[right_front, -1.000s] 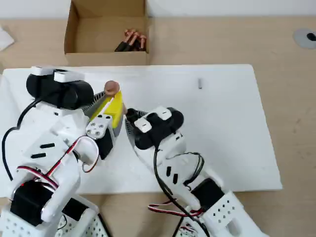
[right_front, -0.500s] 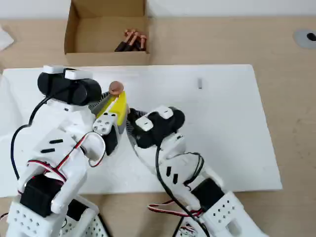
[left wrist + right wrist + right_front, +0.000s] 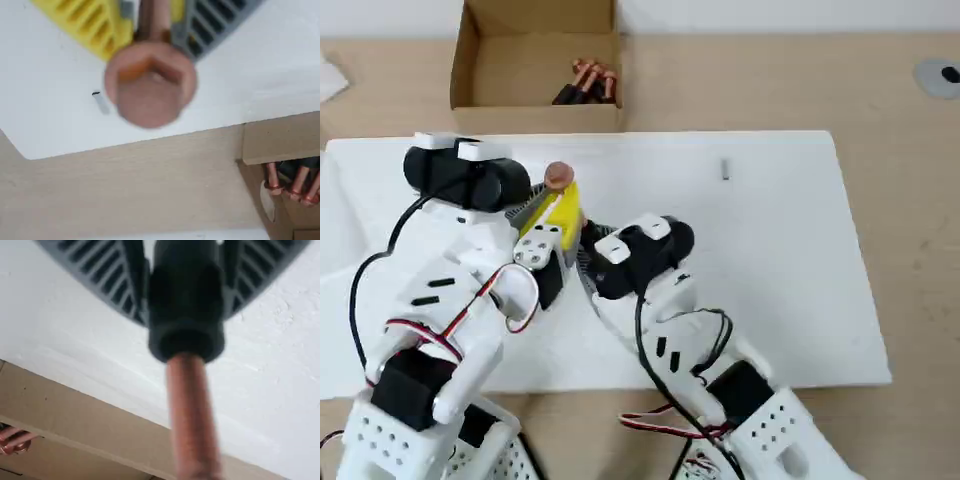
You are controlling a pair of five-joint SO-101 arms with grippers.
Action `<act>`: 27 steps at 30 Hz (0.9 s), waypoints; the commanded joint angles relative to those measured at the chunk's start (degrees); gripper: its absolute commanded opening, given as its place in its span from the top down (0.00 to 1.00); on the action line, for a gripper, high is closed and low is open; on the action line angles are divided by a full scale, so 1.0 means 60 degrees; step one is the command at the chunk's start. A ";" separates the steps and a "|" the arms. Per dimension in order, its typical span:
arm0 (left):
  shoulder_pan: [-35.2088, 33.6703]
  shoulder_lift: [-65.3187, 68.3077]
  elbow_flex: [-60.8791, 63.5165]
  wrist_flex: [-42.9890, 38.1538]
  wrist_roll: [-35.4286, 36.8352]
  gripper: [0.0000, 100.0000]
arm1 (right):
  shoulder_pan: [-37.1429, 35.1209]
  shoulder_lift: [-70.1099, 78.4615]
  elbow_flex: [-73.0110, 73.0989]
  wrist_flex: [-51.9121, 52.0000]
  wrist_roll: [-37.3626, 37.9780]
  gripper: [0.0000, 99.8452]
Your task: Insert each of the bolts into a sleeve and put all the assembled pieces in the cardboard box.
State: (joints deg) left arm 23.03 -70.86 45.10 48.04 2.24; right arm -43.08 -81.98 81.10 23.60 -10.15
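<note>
High view: against the frame 1.0 s ago, the left arm has swung a little toward the right arm, and the bolt head has gone with it, slightly sideways along the far side of the white mat. The right arm has hardly shifted.

The left gripper has its yellow and grey fingers clamped on the bolt's shank just behind the head, which sticks out past the fingertips. The bolt is held above the mat near its far edge, short of the cardboard box.

The bolt's long axis runs from the head, which points toward the box, back and slantwise toward the right gripper. That gripper's grey fingers are closed around the black sleeve. In the right wrist view a copper shank sticks out of the sleeve's end, pointing toward the box side.

Several assembled pieces lie together in the box, by its right wall.
</note>
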 commanded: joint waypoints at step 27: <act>0.0498 -0.0081 -0.0689 0.1114 0.0000 0.99 | -0.0139 -0.0227 -0.0081 -0.0220 -0.0088 0.99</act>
State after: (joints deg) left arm 25.14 -70.95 44.57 54.55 2.15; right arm -43.25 -82.33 81.27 23.60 -10.24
